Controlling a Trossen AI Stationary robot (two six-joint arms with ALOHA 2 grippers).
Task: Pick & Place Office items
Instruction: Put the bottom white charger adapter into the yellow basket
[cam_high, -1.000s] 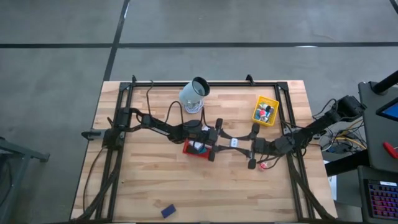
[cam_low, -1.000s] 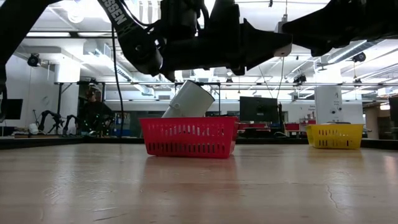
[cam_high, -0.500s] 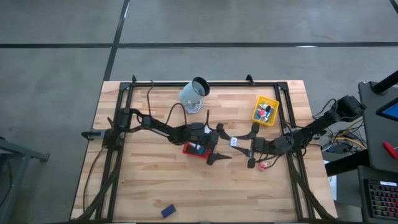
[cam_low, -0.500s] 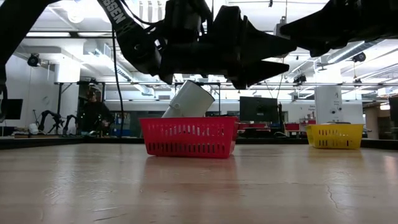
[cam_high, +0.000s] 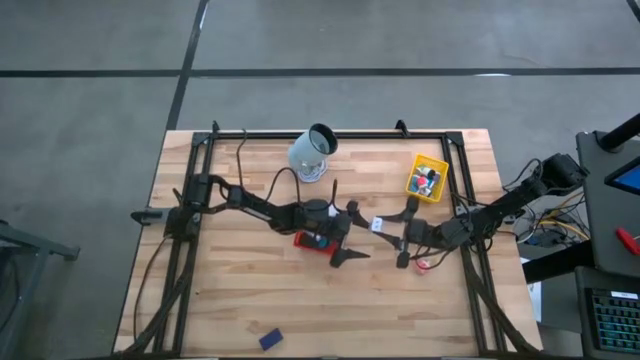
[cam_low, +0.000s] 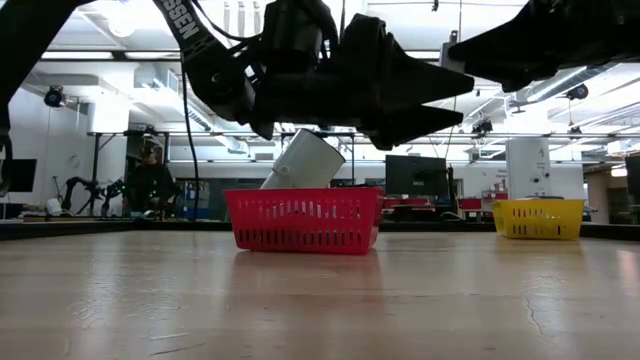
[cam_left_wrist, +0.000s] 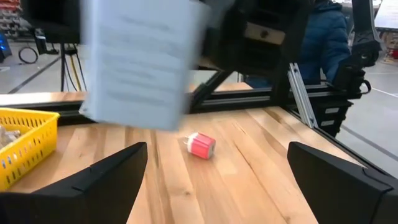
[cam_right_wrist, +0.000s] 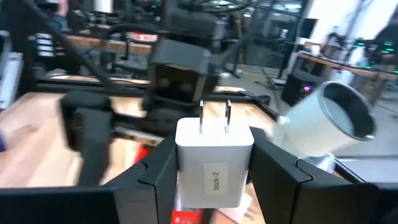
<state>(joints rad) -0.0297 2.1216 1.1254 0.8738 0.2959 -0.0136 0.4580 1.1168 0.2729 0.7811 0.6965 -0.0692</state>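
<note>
Your right gripper (cam_right_wrist: 214, 180) is clamped on a white plug-in charger (cam_right_wrist: 214, 163), prongs pointing away from the wrist, held in the air near the table's middle — in the high view it shows as a small white block (cam_high: 378, 226) between the 2 grippers. Your left gripper (cam_high: 350, 232) hangs over the red tray (cam_high: 312, 240) with its fingers (cam_left_wrist: 93, 180) spread wide and nothing between them; the charger sits blurred right in front of its camera (cam_left_wrist: 140, 62). This looks like a handover step, the left having just passed the charger to the right. Next move calls for drawing the charger away from the left fingers and over to the yellow tray before the right lets go. Watch the 2 wrists, they're very near each other. Other items: a pink-red piece (cam_left_wrist: 201, 145) lies on the wood by the right arm, a dark blue block (cam_high: 270, 339) sits alone well apart at the near edge, and several pieces are already in the yellow tray (cam_high: 414, 185). The pale cup (cam_high: 314, 152) lies tipped beyond the red tray, clear of the path. A person in a blue jacket (cam_left_wrist: 326, 43) stands behind the table frame — not in reach.
</note>
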